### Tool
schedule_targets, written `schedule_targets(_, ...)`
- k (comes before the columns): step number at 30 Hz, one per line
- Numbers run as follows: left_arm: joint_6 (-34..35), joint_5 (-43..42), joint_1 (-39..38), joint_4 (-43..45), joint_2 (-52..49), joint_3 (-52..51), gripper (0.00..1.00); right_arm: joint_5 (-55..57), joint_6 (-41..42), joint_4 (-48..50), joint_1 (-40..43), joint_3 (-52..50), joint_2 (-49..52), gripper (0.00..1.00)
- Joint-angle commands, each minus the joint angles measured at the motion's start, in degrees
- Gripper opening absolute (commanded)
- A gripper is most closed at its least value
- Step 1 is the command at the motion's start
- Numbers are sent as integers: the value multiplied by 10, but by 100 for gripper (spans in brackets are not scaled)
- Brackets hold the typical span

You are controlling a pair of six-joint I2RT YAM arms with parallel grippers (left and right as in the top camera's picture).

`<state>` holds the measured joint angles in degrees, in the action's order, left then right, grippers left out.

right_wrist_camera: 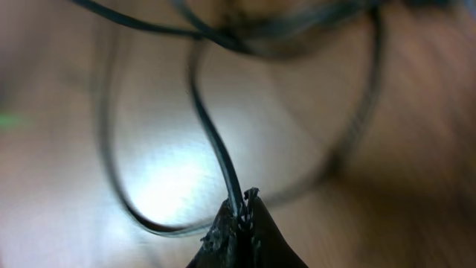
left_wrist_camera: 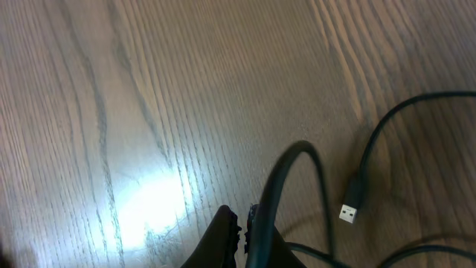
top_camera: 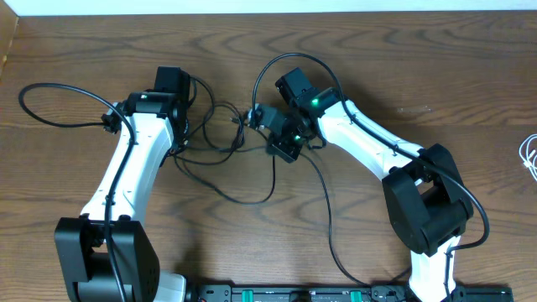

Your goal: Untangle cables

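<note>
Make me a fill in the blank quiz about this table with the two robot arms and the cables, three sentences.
The right gripper is ___ on the black cord, not open.
In the left wrist view, a USB plug rests on the ___ table.
Overhead, the white cord lies at the table's ___ edge, far from the black cord.
Missing words: shut; wooden; right.

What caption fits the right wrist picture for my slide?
Right end effector pinching a thin black cord over the wooden table.
</note>
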<state>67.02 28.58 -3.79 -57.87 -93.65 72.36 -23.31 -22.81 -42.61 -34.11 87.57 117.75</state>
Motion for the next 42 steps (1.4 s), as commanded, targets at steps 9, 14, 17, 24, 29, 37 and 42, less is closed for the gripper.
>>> schedule_targets(9,-6,5,2,-2,-7,-2,8,341,311,-52,85,-4,-2,1)
schedule_targets(14,-6,5,2,-2,-7,-2,8,311,384,-77,159,-4,-2,1)
schedule_targets(17,-6,5,2,-2,-7,-2,8,281,417,-87,204,-4,-2,1)
schedule_targets(24,-6,5,2,-2,-7,-2,8,217,421,-96,290,-4,-2,1)
schedule_targets(29,-6,5,2,-2,-7,-2,8,212,421,-97,337,-4,-2,1)
schedule_targets(37,-6,5,2,-1,-7,-2,8,161,425,-96,425,-4,-2,1)
schedule_targets(42,-6,5,2,2,-7,-2,8,99,410,-94,441,-4,-2,1)
